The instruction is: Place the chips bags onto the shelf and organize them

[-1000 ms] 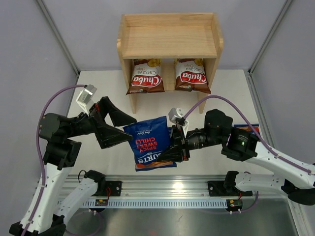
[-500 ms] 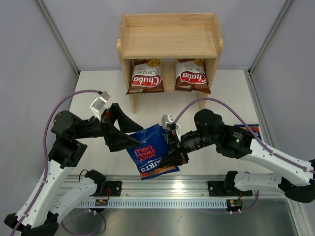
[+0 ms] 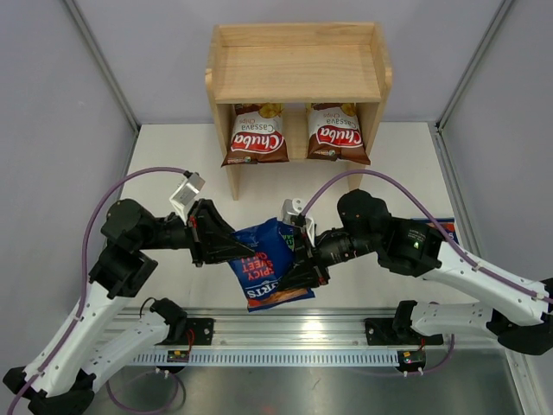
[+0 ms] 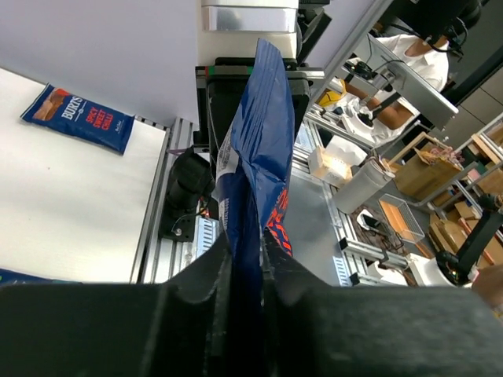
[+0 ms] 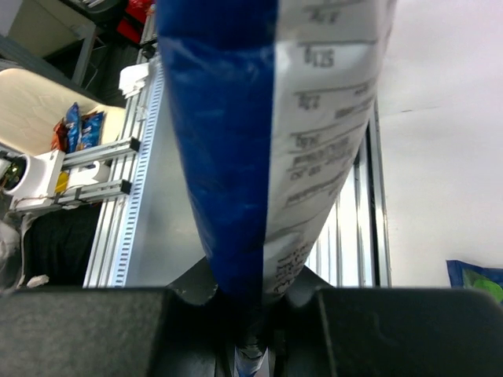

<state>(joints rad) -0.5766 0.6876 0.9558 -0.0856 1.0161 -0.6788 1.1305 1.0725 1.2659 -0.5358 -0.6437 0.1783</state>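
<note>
Blue bag [image 3: 263, 272] hangs lifted between left gripper [image 3: 238, 251] and right gripper [image 3: 295, 266], each pinching one edge, likely a handover before it goes to the shelf [image 3: 298, 73].

Bright even light, soft shadows; close-up Burts bag [image 5: 228, 141] blurred

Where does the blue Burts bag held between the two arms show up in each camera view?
Top external: Burts bag just below centre, crumpled.
Left wrist: edge-on, rising from bottom centre.
Right wrist: fills upper centre, blue at left, white print at right.
Shared landmark: the aluminium rail.
</note>
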